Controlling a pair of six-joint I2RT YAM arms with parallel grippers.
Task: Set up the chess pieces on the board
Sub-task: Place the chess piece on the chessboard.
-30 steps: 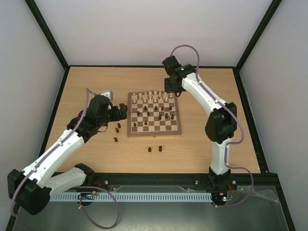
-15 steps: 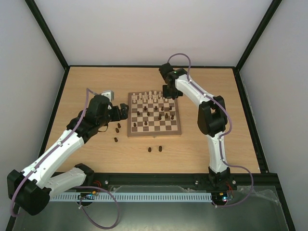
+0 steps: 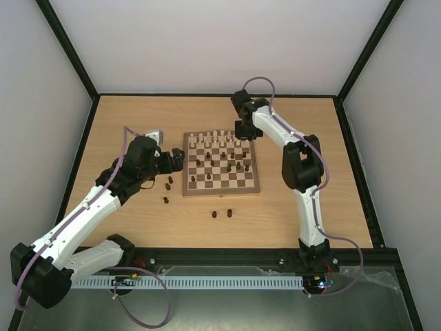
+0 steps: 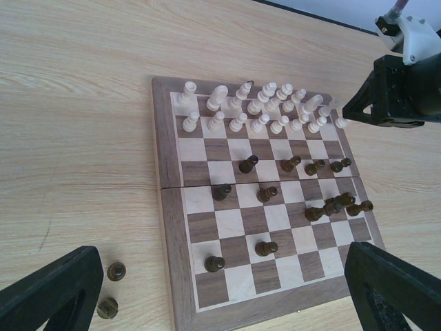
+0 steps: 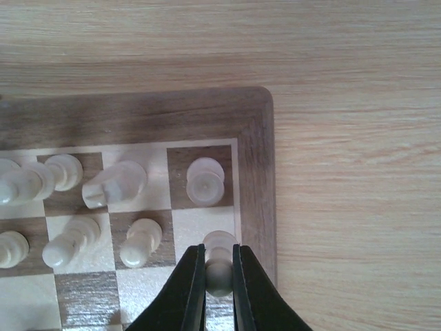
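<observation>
Left hand (image 3: 173, 161), wide open, hovers off the board's (image 3: 220, 192) left edge, the nearer arm to the loose dark pieces (image 3: 167, 184) on the table (image 3: 138, 117). At the far right corner, right hand (image 5: 219, 261) pinches an upright cream pawn (image 5: 219, 243) just before the corner piece (image 5: 205, 181).

A light wood-grain desk (image 3: 303, 200) fills the enclosure, closed in by plain white walls (image 3: 207, 41) on the far, left and right sides, with black frame posts (image 3: 69, 48) running along the corners. At the near edge a perforated metal rail (image 3: 220, 282) crosses a grey base plate (image 3: 227, 310). The light is even and soft.
</observation>
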